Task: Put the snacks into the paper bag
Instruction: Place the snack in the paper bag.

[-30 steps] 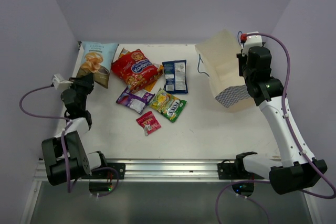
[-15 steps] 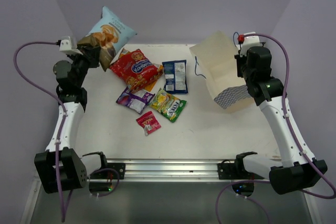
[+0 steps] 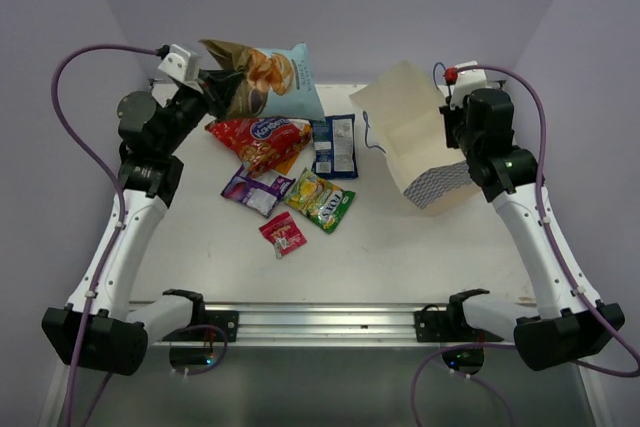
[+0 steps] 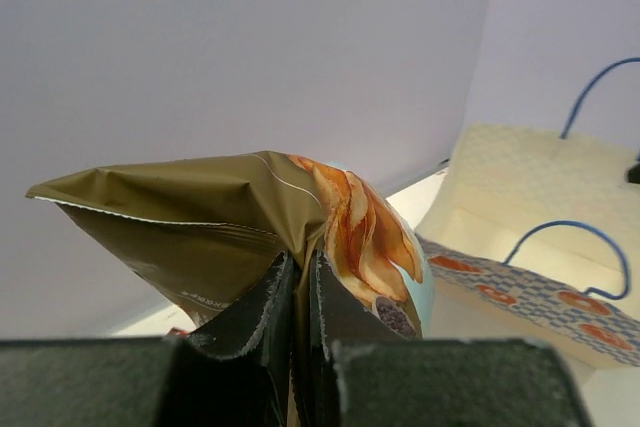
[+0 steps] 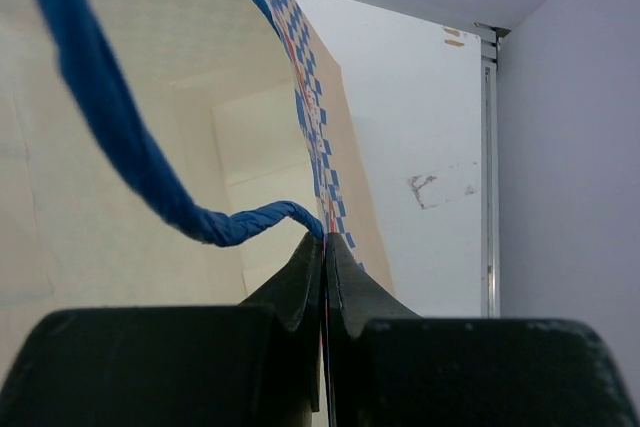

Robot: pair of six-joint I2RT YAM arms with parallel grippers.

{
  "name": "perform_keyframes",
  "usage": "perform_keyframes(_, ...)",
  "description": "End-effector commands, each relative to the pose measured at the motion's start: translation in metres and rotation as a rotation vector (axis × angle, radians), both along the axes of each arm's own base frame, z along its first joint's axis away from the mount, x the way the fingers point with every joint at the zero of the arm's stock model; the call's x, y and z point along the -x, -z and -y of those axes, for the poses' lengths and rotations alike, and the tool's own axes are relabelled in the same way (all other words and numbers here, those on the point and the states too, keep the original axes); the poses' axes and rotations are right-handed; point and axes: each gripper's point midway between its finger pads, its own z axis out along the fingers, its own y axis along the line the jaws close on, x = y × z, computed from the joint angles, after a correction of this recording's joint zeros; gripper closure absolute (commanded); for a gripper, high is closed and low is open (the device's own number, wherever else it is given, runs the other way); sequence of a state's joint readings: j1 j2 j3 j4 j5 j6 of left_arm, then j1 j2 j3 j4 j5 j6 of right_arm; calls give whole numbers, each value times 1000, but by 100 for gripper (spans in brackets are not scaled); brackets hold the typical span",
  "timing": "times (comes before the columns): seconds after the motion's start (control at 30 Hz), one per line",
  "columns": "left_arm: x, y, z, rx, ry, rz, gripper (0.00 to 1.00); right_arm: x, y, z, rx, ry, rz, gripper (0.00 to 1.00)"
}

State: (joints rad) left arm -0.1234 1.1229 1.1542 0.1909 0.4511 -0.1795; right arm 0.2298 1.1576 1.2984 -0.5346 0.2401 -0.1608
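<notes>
left claw (image 4: 300, 265) tight on chip bag (image 4: 225, 209), pinched edge hidden

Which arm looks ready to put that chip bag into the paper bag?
The left. The left gripper is shut on the chip bag, held in the air near the paper bag. The right gripper pinches the bag's rim, with its mouth open toward the left arm.

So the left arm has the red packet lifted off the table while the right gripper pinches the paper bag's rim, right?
Not quite. The left gripper is shut on the light-blue and brown chip bag, held in the air; the red packet lies on the table. The top external view shows this. The right gripper does pinch the paper bag at its rim.
</notes>
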Motion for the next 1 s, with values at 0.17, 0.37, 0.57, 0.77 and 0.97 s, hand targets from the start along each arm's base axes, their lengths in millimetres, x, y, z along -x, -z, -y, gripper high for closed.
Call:
perform_keyframes(0.17, 39, -79, 46, -49, 94, 248, 100, -2, -19, -9, 11, -41, 41, 100)
perform_keyframes(0.37, 39, -112, 71, -40, 126, 331, 100, -1, -20, -13, 24, -57, 40, 100)
perform_keyframes(0.57, 37, -141, 87, -1, 143, 410, 100, -1, -19, -13, 35, -56, 38, 100)
perform_keyframes(0.77, 29, -130, 129, -66, 189, 416, 100, -1, -18, -14, 37, -56, 37, 100)
perform_keyframes(0.97, 35, -88, 158, -179, 220, 365, 100, 0, -21, -14, 34, -57, 44, 100)
